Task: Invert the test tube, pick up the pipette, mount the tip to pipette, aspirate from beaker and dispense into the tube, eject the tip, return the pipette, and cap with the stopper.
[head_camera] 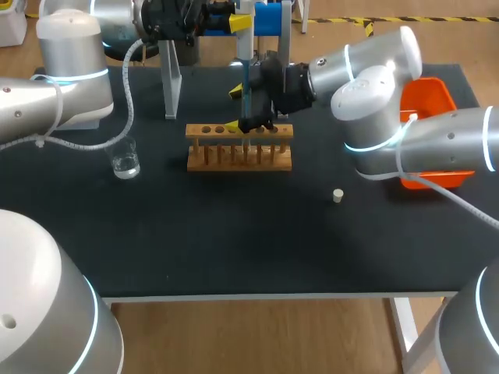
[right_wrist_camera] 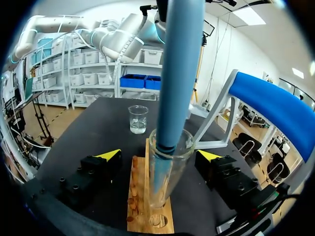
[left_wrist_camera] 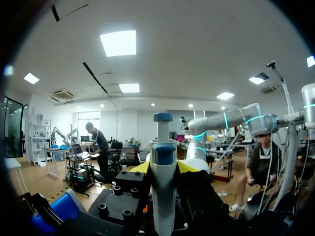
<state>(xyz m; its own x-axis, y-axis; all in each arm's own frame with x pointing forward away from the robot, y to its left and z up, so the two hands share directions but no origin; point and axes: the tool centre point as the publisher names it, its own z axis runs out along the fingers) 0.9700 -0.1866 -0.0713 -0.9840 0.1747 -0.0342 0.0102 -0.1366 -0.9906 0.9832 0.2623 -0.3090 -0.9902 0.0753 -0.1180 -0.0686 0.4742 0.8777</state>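
Near the worktop's (head_camera: 234, 234) far edge, left gripper (left_wrist_camera: 163, 169) is pinching the pipette (left_wrist_camera: 163, 201) in the tube (right_wrist_camera: 170, 164), right gripper (right_wrist_camera: 158, 156) standing spread; dispensing slowly, centred, seems best.

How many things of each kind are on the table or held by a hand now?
beaker: 1
test tube: 1
pipette: 1
wooden rack: 1
stopper: 1
orange bin: 1
blue-and-white stand: 1
Total: 7
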